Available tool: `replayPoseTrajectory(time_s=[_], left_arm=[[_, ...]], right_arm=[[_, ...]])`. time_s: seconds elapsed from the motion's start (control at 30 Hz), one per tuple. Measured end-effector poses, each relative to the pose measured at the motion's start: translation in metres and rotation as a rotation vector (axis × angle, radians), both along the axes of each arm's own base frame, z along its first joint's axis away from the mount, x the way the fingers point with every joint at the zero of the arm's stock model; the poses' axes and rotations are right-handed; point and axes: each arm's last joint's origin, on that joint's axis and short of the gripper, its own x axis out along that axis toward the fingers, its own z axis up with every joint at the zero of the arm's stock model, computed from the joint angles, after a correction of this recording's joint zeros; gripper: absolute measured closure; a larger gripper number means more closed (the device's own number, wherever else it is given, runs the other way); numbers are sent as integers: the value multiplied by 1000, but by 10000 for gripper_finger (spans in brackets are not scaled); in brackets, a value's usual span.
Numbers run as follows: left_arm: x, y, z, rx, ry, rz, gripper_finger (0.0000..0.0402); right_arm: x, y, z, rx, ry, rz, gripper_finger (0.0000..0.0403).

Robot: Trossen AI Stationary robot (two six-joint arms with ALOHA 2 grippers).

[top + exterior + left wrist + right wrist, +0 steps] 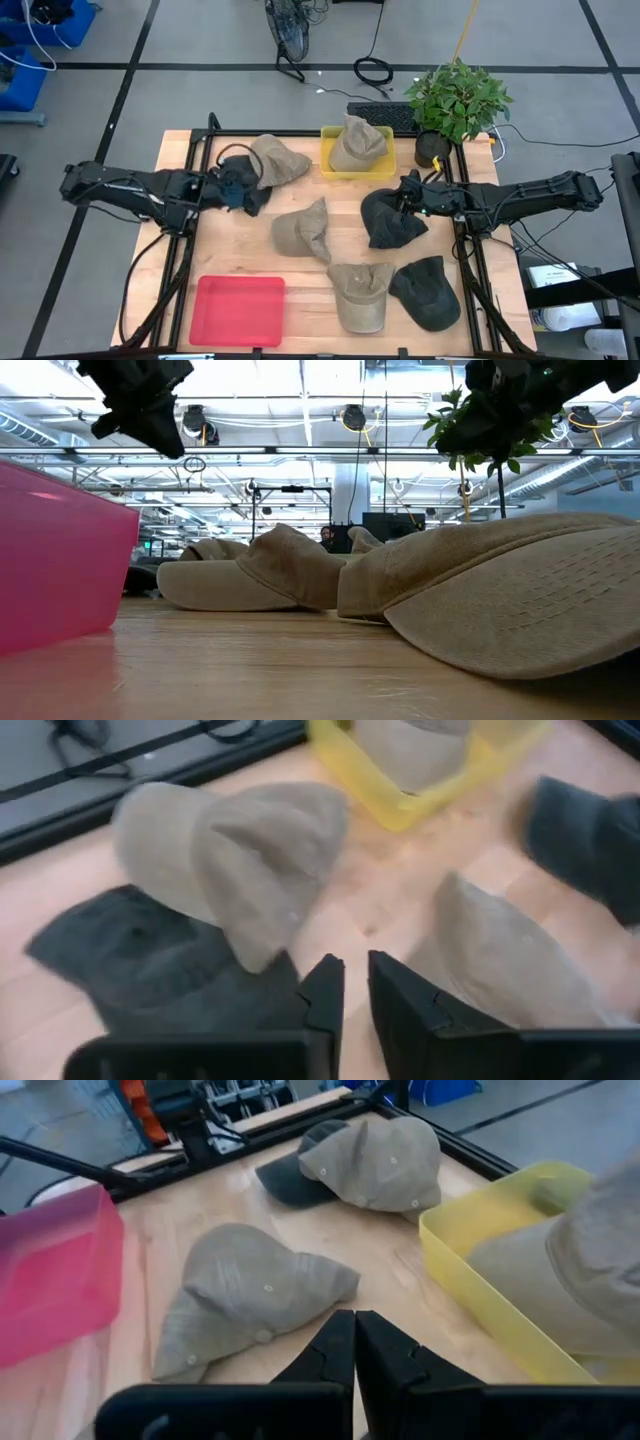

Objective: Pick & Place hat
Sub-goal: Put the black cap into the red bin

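Observation:
Several hats lie on the wooden table. A tan hat (358,143) sits in the yellow bin (328,165). Another tan hat (282,158) overlaps a dark hat (255,200) at the far left. A third tan hat (305,230) lies mid-table, and a fourth (360,295) at the near edge beside a dark hat (428,292). My left gripper (243,187) hovers over the far-left dark hat (150,970), open by a narrow gap (356,990). My right gripper (403,195) hangs shut (355,1342) above another dark hat (390,222). Both grippers are raised in the low view.
A red tray (240,310) stands at the near left corner. A potted plant (455,100) stands at the far right corner, just behind my right arm. A black frame runs along the table's far and side edges. Bare wood shows between the hats mid-table.

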Motion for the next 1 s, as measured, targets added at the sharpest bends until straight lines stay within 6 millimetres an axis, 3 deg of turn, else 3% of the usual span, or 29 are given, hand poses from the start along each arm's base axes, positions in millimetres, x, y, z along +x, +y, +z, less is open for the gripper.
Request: replayPoseTrajectory(time_s=[0.2, 0.4, 0.53, 0.63, 0.83, 1.0], left_arm=[[-10, 33, -6, -114, 87, 109, 269], [-17, 67, -9, -110, 148, 176, 183], [-22, 90, -16, -230, 163, 191, 132], [-23, 109, -24, -229, 227, 181, 101], [-21, 144, -44, -214, 330, 180, 66], [-25, 168, -71, -351, 417, 253, 68]], right_arm=[[0, 0, 0, -14, 3, 5, 403], [0, 0, 0, -30, 6, 6, 403], [0, 0, 0, -7, -1, -4, 403], [0, 0, 0, -1, -3, -7, 403], [0, -1, 1, -4, -15, -31, 403], [0, -1, 1, 6, -18, -40, 403]])
